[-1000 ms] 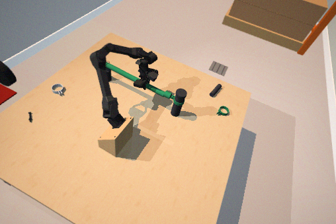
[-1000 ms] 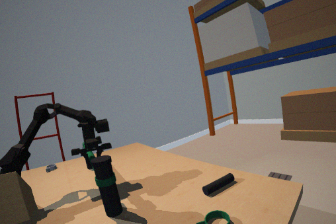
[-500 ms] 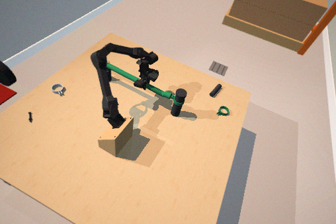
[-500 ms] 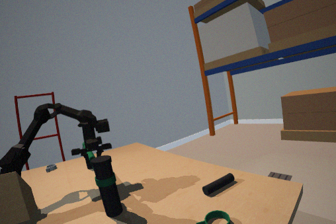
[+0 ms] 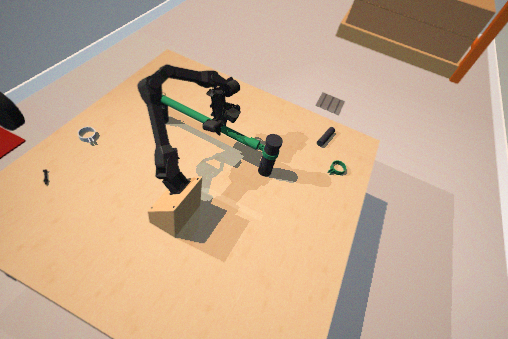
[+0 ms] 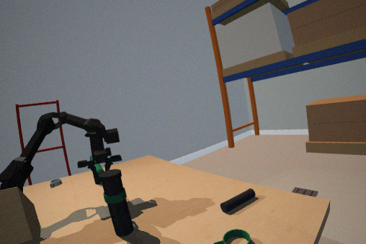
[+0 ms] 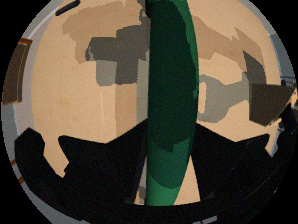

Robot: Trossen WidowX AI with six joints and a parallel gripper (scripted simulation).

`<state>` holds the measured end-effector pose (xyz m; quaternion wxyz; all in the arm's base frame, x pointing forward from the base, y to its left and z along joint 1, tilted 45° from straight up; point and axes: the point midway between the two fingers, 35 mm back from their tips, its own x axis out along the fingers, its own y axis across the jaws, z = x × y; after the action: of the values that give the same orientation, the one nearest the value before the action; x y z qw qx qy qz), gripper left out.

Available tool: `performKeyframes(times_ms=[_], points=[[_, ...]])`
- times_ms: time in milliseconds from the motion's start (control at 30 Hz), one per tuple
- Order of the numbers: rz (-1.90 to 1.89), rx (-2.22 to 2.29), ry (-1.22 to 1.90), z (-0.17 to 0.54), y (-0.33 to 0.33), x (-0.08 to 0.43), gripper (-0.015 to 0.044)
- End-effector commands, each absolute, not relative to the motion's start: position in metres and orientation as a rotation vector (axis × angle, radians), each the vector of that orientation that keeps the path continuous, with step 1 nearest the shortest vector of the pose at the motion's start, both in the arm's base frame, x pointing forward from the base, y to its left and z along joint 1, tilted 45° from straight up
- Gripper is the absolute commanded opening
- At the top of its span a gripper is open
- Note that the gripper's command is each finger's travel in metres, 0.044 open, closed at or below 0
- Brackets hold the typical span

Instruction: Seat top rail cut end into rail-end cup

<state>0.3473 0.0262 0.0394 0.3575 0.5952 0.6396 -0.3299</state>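
The green rail [image 5: 185, 110] [image 7: 172, 75] slants above the table toward the black big post [image 5: 266, 166] [image 6: 121, 219]. My gripper [image 5: 218, 127] [image 7: 168, 123] is shut on the rail between its two ends. The rail's near end meets the green rail-end cup [image 5: 254, 144] beside the post; how deep it sits inside cannot be told. The green brace band [image 5: 270, 156] [image 6: 115, 197] is around the post's upper part, a little below the post cap [image 5: 273, 140] [image 6: 109, 174]. The rail's far end passes behind the arm, and the loop cap there cannot be made out.
A wooden wedge block [image 5: 186, 209] [image 6: 18, 214] carries the arm base. Beyond the post lie a black cylinder [image 5: 326, 136] [image 6: 238, 201] and a loose green band [image 5: 344, 165] [image 6: 235, 232]. A grey clamp [image 5: 80, 132] and a small dark bolt [image 5: 46, 177] lie at the left.
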Motion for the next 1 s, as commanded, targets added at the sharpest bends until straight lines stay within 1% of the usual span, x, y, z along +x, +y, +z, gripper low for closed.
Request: performKeyframes(times_ms=[0,967], points=[[-0.892,1.54,1.594,0.04,0.002,0.351,0.0],[-0.892,1.539,1.594,0.025,-0.005,0.352,0.0]])
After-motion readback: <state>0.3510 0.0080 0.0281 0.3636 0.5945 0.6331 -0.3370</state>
